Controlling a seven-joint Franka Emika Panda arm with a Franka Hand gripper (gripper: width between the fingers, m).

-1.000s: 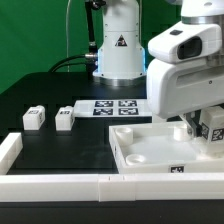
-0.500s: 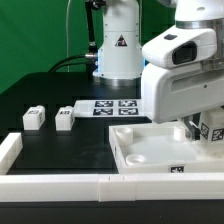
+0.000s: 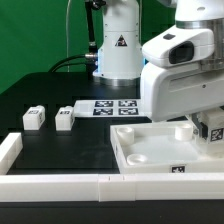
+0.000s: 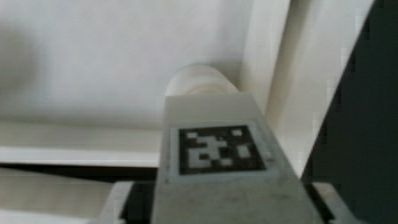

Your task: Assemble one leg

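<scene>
My gripper (image 3: 203,132) is at the exterior view's right, over the right corner of the large white square panel (image 3: 140,150), and is mostly hidden behind the arm's white hand. It is shut on a leg (image 3: 213,128), a small white block with black-and-white tags. In the wrist view the leg (image 4: 217,140) fills the middle between my fingers (image 4: 125,205). Its tip points at the round white post in the panel's corner (image 4: 267,60), and I cannot tell if they touch. Two more legs (image 3: 33,118) (image 3: 65,118) stand on the black table at the left.
The marker board (image 3: 115,107) lies behind the panel, in front of the robot base (image 3: 118,45). A white rail (image 3: 60,185) runs along the table's front edge, with a raised white end piece (image 3: 8,150) at the left.
The arm's hand has shifted slightly toward the exterior view's left, with the leg now held. The panel has shifted slightly right, and the two loose legs have not moved.
</scene>
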